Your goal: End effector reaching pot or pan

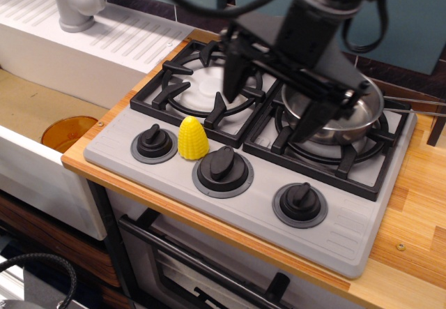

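Observation:
The shiny steel pan sits on the right burner grate, its thin handle pointing right. My black gripper hangs over the stove, open and empty, its two pointed fingers spread wide. The left finger is above the left burner's white plate. The right finger points down at the pan's near-left rim and hides part of the pan. I cannot tell whether it touches the pan.
A yellow toy corn cob stands on the grey stove panel between the left knob and middle knob. A right knob sits near the front. A white sink with a faucet lies to the left.

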Controlling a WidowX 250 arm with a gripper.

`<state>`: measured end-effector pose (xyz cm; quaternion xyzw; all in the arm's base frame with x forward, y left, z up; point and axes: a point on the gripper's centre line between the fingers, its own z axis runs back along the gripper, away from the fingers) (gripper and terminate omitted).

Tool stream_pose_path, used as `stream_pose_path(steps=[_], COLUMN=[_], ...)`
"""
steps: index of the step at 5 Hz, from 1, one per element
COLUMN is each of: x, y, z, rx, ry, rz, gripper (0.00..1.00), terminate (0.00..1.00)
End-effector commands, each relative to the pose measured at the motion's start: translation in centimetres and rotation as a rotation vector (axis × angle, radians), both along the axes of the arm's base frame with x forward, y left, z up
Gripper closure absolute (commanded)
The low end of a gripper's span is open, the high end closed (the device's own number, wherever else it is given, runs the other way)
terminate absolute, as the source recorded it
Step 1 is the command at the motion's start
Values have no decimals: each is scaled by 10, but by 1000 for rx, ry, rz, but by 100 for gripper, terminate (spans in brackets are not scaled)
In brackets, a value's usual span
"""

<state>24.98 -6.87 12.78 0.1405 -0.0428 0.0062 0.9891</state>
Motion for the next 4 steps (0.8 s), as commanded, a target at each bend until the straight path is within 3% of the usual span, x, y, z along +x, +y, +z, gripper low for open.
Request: stream_pose_path(steps=[1, 2, 3, 4], x=[39, 74, 102, 113], y=[-2, -1, 12, 20], z=[11, 8, -9, -14], rx=[-41, -78, -73, -80], ry=[-41, -53, -97, -106], rz=[15, 32, 5, -15], gripper=[0, 0, 0, 0], terminate=[0, 0, 0, 0])
